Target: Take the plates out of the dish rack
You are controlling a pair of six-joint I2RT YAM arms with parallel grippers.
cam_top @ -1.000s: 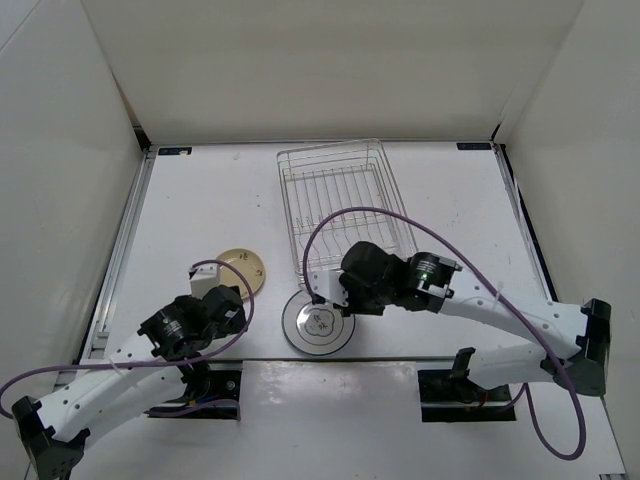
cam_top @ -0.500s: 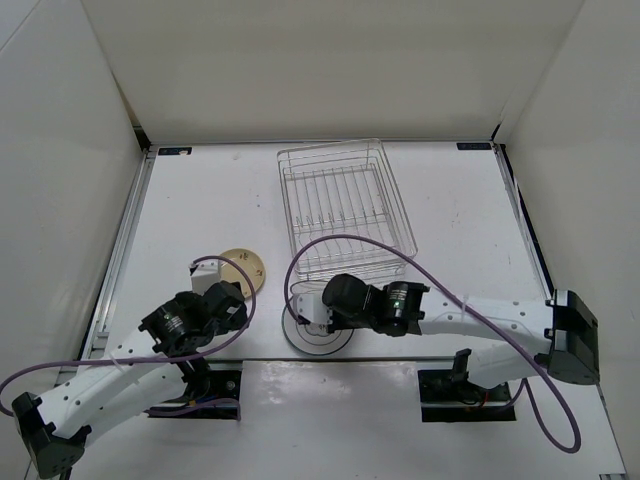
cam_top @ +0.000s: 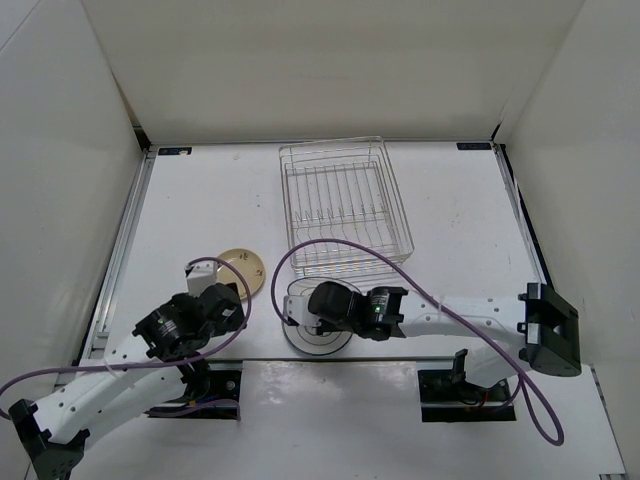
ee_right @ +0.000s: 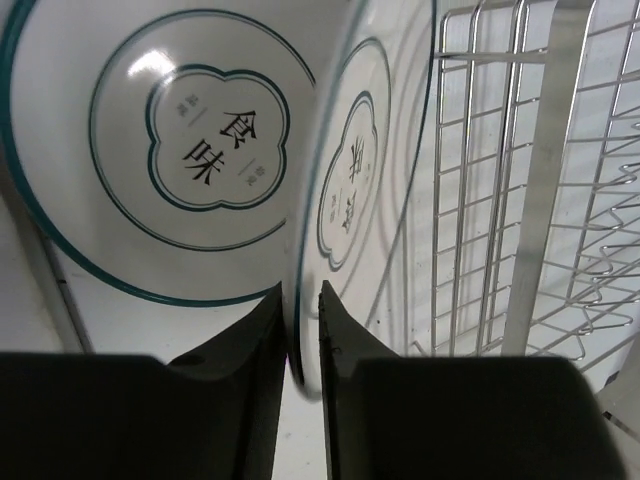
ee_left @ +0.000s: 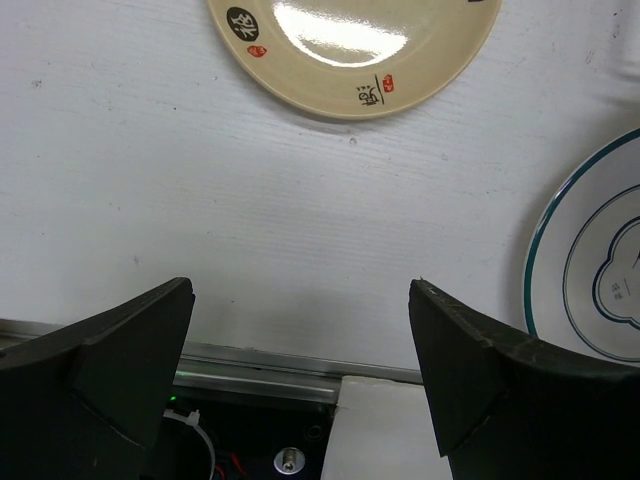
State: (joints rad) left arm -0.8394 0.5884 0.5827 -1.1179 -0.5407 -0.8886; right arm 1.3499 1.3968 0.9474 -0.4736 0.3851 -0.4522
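Right pincer (ee_right: pixel 301 293) stands narrow, its two dark fingers closed on the rim of the held plate (ee_right: pixel 372 170). This is a white plate with a teal line and a printed medallion, and it hangs tilted, nearly on edge. The wrist view does not settle whether the pinch is firm or just starting to slacken. Just left of it and lower down, the flat plate (ee_right: pixel 195 150) of the same pattern lies face up on the table. To the right, the dish rack (ee_right: pixel 548 140) shows only bare wires, and from above no plate can be made out in it.

Over the last second the right arm has swung away from the rack's near edge and come down toward the near edge of the table. Its wrist now covers part of the flat plate. That reads as the last plate being brought to rest on or beside its twin, with only the letting go left. A tilted plate may slide or clatter when freed.

Farther out, the left pincer (ee_left: pixel 300 290) hangs wide open and empty over the table (ee_left: pixel 250 200), where it was a second ago. The tan plate (ee_left: pixel 350 40) lies flat just beyond it, well apart from the rack.
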